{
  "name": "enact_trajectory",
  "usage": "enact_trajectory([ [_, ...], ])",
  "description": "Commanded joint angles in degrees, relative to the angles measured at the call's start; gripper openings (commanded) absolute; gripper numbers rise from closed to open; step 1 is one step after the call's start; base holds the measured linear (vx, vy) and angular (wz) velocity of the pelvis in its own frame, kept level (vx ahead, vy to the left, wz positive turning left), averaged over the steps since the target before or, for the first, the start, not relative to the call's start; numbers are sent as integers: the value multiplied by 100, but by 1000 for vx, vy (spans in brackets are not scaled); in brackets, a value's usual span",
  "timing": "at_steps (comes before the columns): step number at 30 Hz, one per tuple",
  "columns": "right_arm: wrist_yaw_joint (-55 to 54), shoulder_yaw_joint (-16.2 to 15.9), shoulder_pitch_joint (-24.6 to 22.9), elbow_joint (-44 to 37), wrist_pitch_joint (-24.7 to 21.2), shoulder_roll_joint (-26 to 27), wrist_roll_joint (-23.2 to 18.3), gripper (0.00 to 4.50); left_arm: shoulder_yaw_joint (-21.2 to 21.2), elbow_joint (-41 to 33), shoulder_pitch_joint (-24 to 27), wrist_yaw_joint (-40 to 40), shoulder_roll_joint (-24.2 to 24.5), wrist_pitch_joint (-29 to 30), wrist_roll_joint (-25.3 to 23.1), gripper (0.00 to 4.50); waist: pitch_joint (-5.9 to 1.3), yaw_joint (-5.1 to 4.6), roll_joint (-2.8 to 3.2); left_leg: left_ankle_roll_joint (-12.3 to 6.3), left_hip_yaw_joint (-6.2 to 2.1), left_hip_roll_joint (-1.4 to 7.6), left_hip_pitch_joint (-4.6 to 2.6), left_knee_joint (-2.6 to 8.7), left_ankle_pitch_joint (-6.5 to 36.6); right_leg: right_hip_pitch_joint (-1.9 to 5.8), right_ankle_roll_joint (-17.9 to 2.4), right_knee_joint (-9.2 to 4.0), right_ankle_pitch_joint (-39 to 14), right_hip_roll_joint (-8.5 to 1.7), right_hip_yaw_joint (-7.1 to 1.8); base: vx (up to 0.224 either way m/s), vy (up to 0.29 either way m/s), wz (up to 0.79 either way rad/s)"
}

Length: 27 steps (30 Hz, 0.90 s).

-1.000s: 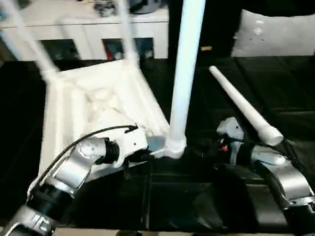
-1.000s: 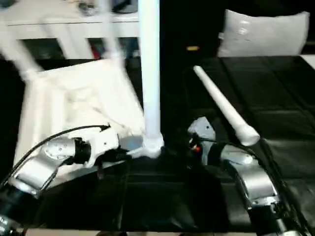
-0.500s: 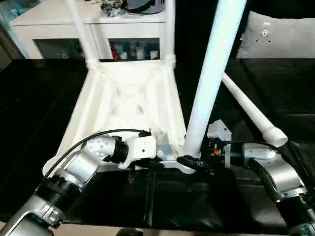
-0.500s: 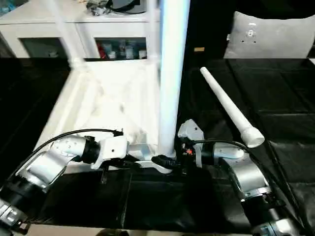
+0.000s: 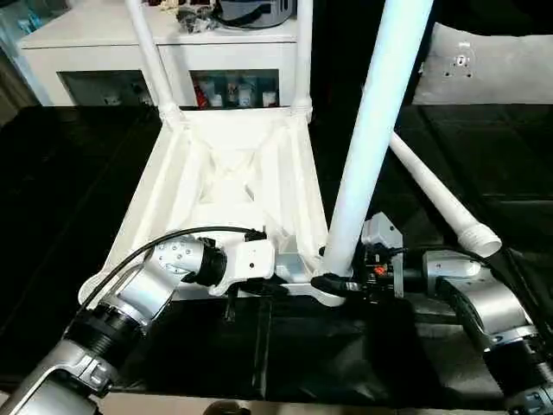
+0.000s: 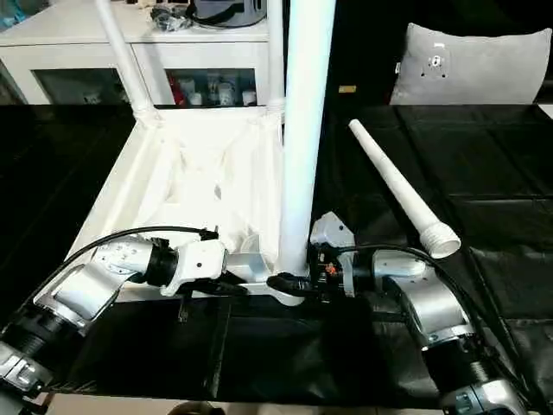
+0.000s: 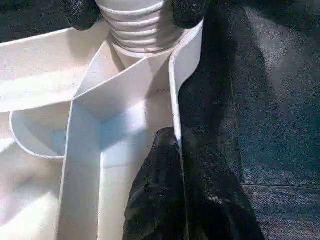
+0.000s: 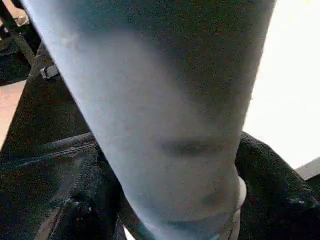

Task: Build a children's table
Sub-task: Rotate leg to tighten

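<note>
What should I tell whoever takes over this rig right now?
Left gripper: shut on the rim of the upturned tabletop, near its front right corner.
Right gripper: fingers either side of the base of the near leg; grip not confirmed.
Done: two far legs stand in the back corner sockets, far left leg and far right leg. The near leg stands in the front right socket, leaning slightly.
Left: seat the near leg fully, then fit the loose leg, lying on the black table to the right, into the front left socket.
</note>
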State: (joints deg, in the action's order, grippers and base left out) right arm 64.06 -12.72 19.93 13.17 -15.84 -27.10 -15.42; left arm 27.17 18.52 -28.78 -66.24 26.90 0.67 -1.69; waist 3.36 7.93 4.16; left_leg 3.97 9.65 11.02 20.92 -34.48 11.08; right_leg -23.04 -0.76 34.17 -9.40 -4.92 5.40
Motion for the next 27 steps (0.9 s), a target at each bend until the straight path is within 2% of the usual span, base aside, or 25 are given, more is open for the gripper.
enact_trajectory([
  [1,-207,-22,-68,73,-295,73,30,273,-52,-114,54,-55,-21,164,53,0,-433,-42,-71,-258,-43,194,-27,394,1045,299,-955,-413,-1932,-355,-274,0,0,0],
  [3,-539,-45,-146,71,-463,236,103,272,-227,-228,114,219,-128,520,148,0,-432,-66,-90,-220,-41,201,-33,404,1100,287,-926,-426,-2017,-358,-275,0,0,0],
  [4,-567,-46,-149,75,-468,249,112,272,-239,-233,116,242,-137,542,152,0,-422,-67,-80,-213,-50,197,-28,412,1126,283,-912,-436,-2072,-359,-270,0,0,0],
  [5,-804,-51,-175,109,-516,362,190,272,-343,-275,133,437,-217,733,186,0,-412,-103,-81,-162,-47,195,-39,430,1282,283,-857,-462,-2291,-363,-264,0,0,0],
  [6,-1413,11,-174,245,-638,678,329,272,-532,-357,146,862,-394,1146,208,0,-394,-166,-99,-89,-53,185,-52,447,1473,267,-795,-484,-2540,-355,-252,0,0,0],
  [7,-1413,11,-174,245,-638,678,329,272,-532,-357,146,862,-394,1146,208,0,-387,-218,-106,-32,-71,155,-62,444,1622,279,-686,-529,-2831,-361,-222,0,0,0],
  [8,-2069,179,-83,457,-637,1092,367,272,-637,-460,143,1310,-606,1511,120,0,-389,-253,-103,-17,-77,145,-60,454,1649,278,-651,-534,-2897,-372,-224,0,0,0],
  [9,-2406,261,-15,575,-626,1301,395,272,-681,-526,145,1521,-723,1709,80,0,-365,-369,-109,35,-109,125,-54,465,1855,284,-502,-583,-3159,-351,-166,0,0,0],
  [10,-2708,353,79,725,-608,1488,402,272,-701,-594,144,1694,-841,1878,41,0,-365,-369,-109,35,-109,125,-54,465,1855,284,-502,-583,-3159,-351,-166,0,0,0],
  [11,-2838,396,125,796,-599,1569,402,272,-708,-624,143,1766,-894,1950,24,0,-360,-448,-90,49,-121,118,-46,475,1973,286,-418,-606,-3321,-364,-144,0,0,0],
  [12,-3044,469,205,910,-596,1694,403,272,-711,-682,141,1872,-978,2075,4,0,-372,-511,-90,35,-125,89,-81,438,2052,269,-352,-656,-3470,-374,-107,0,0,0],
  [13,-3315,567,334,1090,-554,1852,399,272,-720,-738,123,2076,-1140,2278,-50,0,-368,-545,-93,10,-129,83,-64,440,2067,277,-341,-661,-3458,-366,-102,0,0,0],
  [14,-3653,678,488,1287,-503,2025,410,272,-704,-823,99,2301,-1364,2479,-122,0,-371,-623,-82,-35,-133,94,-59,444,2081,272,-373,-662,-3335,-357,-91,0,0,0],
  [15,-3653,678,488,1287,-503,2025,410,272,-704,-823,99,2301,-1364,2479,-122,0,-370,-637,-76,-60,-129,84,-63,440,2087,269,-380,-678,-3330,-348,-77,0,0,0],
  [16,-3937,748,624,1462,-445,2157,442,272,-664,-902,75,2547,-1635,2628,-204,0,-377,-644,-80,-79,-132,82,-59,438,2073,278,-374,-685,-3300,-348,-74,0,0,0],
  [17,-4026,762,665,1513,-431,2207,470,272,-634,-948,69,2636,-1737,2702,-236,0,-386,-650,-61,-110,-121,91,-69,441,2028,269,-431,-685,-3147,-350,-84,0,0,0],
  [19,-4220,771,732,1611,-410,2314,595,272,-548,-1058,56,2852,-1977,2863,-316,0,-415,-656,-64,-156,-117,109,-46,449,1880,294,-579,-634,-2708,-341,-106,0,0,0],
  [22,-4256,805,663,1613,-324,2348,645,272,-499,-983,13,2977,-2040,2773,-391,0,-431,-644,-51,-216,-101,110,-33,447,1753,301,-729,-599,-2339,-338,-138,0,0,0],
  [23,-4277,849,650,1633,-283,2372,634,307,-493,-954,-3,3019,-2035,2753,-417,0,-443,-634,-57,-248,-96,117,-25,446,1668,312,-810,-571,-2157,-340,-154,0,0,0],
  [24,-4285,912,624,1616,-198,2367,608,307,-513,-863,-36,3045,-1941,2668,-469,0,-446,-622,-47,-272,-94,122,-15,446,1606,315,-866,-553,-2041,-337,-159,0,0,0],
  [25,-4302,953,624,1632,-114,2357,601,344,-533,-811,-57,3076,-1854,2635,-521,0,-455,-612,-49,-283,-85,120,-20,437,1588,313,-889,-553,-2012,-342,-163,0,0,0],
  [27,-4272,975,616,1630,-40,2330,592,348,-560,-765,-71,3075,-1774,2586,-545,0,-463,-590,-52,-308,-73,116,-3,433,1416,327,-939,-533,-1844,-342,-169,0,0,0],
])
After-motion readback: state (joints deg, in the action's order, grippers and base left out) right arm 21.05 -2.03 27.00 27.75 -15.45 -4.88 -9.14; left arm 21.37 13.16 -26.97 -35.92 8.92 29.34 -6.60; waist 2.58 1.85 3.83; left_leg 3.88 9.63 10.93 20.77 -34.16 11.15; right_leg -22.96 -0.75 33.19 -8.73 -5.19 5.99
